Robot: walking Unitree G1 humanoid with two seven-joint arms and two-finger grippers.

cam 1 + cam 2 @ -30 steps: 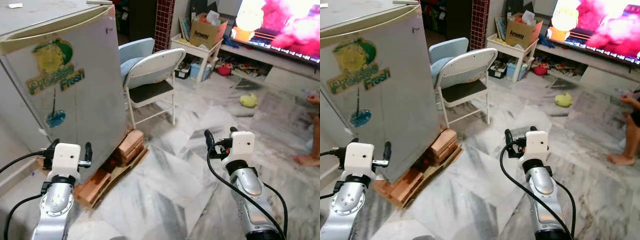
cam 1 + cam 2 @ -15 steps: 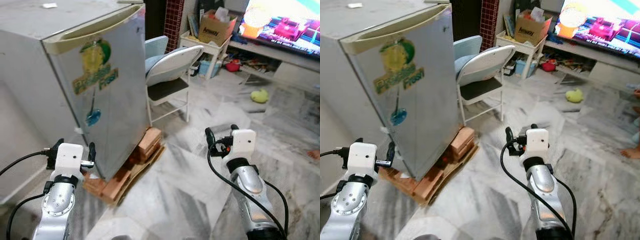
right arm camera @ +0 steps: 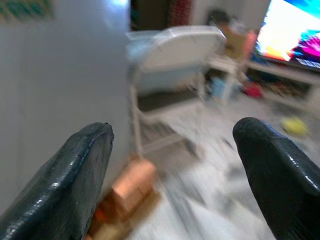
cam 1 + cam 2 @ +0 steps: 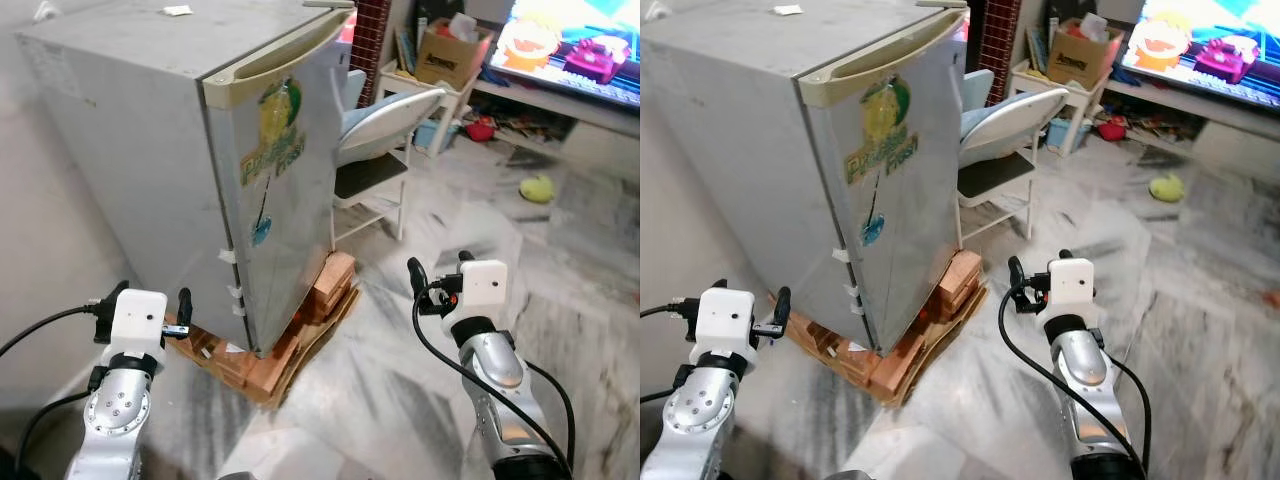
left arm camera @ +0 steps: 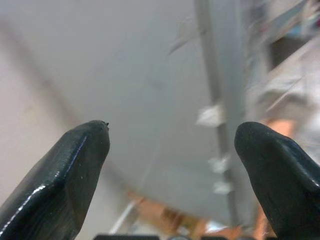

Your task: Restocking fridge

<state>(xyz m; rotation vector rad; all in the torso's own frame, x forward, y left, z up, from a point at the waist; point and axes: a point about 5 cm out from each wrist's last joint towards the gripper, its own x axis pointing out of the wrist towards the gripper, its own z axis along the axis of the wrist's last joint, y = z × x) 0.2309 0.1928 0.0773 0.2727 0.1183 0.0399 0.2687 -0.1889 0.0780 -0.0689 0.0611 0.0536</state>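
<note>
Grippers both hang empty before us: our left gripper (image 4: pixel 150 303), fingers spread, sits low by the side of the small grey fridge with the fruit sticker (image 4: pixel 200 160), whose door is closed and which rests on orange bricks (image 4: pixel 300 330). To its right stands a white folding chair (image 4: pixel 385 140), and our right gripper (image 4: pixel 438 275), fingers likewise apart, hovers over the marble floor (image 4: pixel 400 400).

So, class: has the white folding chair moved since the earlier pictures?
No. The white folding chair sits beside the grey fridge as before; the camera turned.

The robot has two shiny silver metal arms with small screws, a white boxy block at each wrist, thin black cables looping beside them, and long glossy black fingers (image 5: pixel 60 175).
</note>
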